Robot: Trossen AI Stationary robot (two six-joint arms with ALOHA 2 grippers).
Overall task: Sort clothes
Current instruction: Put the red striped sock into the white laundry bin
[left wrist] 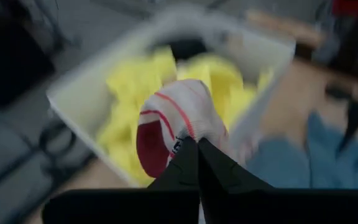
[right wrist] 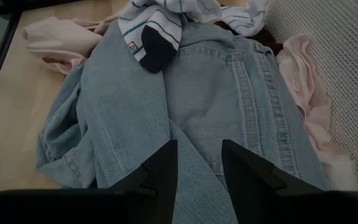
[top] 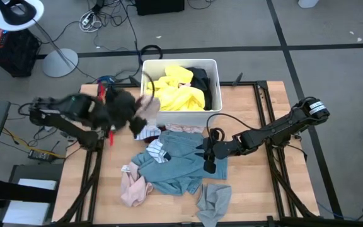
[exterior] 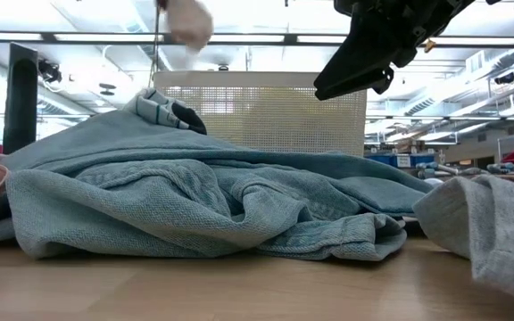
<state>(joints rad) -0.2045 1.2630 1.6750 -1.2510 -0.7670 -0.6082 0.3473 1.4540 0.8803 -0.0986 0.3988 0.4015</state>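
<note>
My left gripper (top: 142, 112) is shut on a white sock with red stripes and a maroon patch (left wrist: 178, 119), held in the air beside the left wall of the white bin (top: 212, 88). The bin holds yellow clothes (top: 176, 91) and a black garment (top: 200, 81). My right gripper (right wrist: 197, 155) is open and empty, hovering above a light blue denim garment (top: 178, 161) that lies spread on the table. A white sock with teal stripes and a dark toe (right wrist: 151, 37) lies on the denim's far part. The denim also shows in the low view (exterior: 194, 192). My left gripper pinches the bunched sock at its near side (left wrist: 188, 138) between its two shut fingertips. The fingers point toward the bin. The sock is lifted clear of the table and bulges out ahead of the fingertips; it shows high up in the low view (exterior: 190, 22).
A salmon pink garment (top: 134, 189) lies at the table's near left and a grey garment (top: 214, 202) at the near edge. More pink cloth (right wrist: 309, 93) lies against the bin's meshed wall (right wrist: 344, 56). Striped cloth (top: 149, 132) lies by the bin's near left corner.
</note>
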